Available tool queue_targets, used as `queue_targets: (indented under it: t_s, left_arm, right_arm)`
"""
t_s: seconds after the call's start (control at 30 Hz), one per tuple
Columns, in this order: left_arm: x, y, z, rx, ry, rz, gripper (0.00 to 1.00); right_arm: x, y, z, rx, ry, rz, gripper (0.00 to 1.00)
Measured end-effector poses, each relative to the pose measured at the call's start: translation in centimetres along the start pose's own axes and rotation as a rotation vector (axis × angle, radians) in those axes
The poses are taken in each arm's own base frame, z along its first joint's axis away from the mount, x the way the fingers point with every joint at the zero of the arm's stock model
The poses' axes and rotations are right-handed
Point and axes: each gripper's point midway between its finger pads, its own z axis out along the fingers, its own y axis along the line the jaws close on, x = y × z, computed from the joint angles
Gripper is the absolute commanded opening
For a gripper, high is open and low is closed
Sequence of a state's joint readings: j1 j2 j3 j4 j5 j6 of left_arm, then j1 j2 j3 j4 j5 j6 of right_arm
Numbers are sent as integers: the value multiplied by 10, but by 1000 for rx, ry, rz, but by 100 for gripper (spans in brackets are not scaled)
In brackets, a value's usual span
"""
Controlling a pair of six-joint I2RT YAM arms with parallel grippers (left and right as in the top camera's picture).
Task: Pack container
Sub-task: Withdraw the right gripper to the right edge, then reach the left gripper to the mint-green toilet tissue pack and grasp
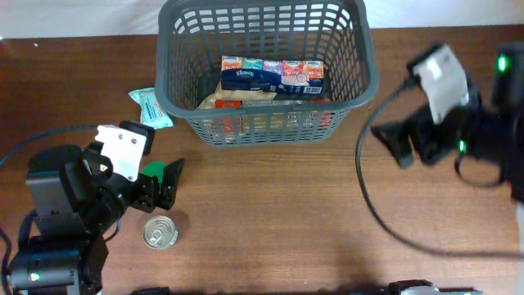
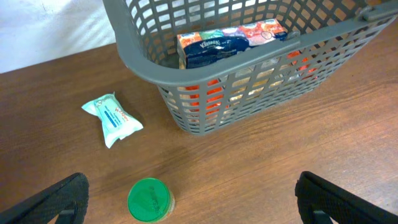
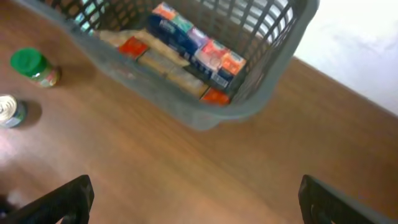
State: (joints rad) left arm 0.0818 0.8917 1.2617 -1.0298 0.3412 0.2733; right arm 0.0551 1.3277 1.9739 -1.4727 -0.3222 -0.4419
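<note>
The container is a large dark grey lattice basket at the back middle of the table. It holds a Kleenex tissue pack, a row of colourful cartons and orange and tan packets. It also shows in the left wrist view and the right wrist view. My left gripper is open, well above the table front-left of the container. A green-lidded jar stands well below its fingers, nearer the left one. My right gripper is open and empty, right of the container, above bare wood.
A pale green wipes packet lies left of the container, also seen in the left wrist view. A tin can stands in front of the left gripper. The right wrist view shows the can and the jar. Black cables trail at the right.
</note>
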Motion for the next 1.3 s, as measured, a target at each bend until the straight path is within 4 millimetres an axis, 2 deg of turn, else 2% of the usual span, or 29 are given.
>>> queue_targets:
  t_s: [0.17,0.27,0.37,0.43,0.6,0.83,1.0,1.13,1.3]
  left_arm:
    - [0,0,0,0,0,0,99]
    - [0,0,0,0,0,0,99]
    - [0,0,0,0,-1,0,99]
    - [0,0,0,0,-1,1,99]
    - [0,0,0,0,-1,1,99]
    - [0,0,0,0,-1,0,99]
    - [9,10,-1,-61,43,-11,99]
    - [15,37,-7,-179,63,-48,99]
    - [14,98,-15,-357,55,-144,99]
  right_arm:
    - [55,33,-8,-36,24,39,99]
    - [97,51,-2,-66,84,84,99]
    - [123,62,2,-78,115,112,99]
    - [132,66,2,-78,117,129,99]
    - [135,71,-5,-65,89,143,99]
    - [136,71,-5,-65,91,151,99]
    - [136,71,-5,-65,91,154,99]
    - [136,71,-5,-65,91,157,99]
    - [136,71,-5,-64,91,159,99]
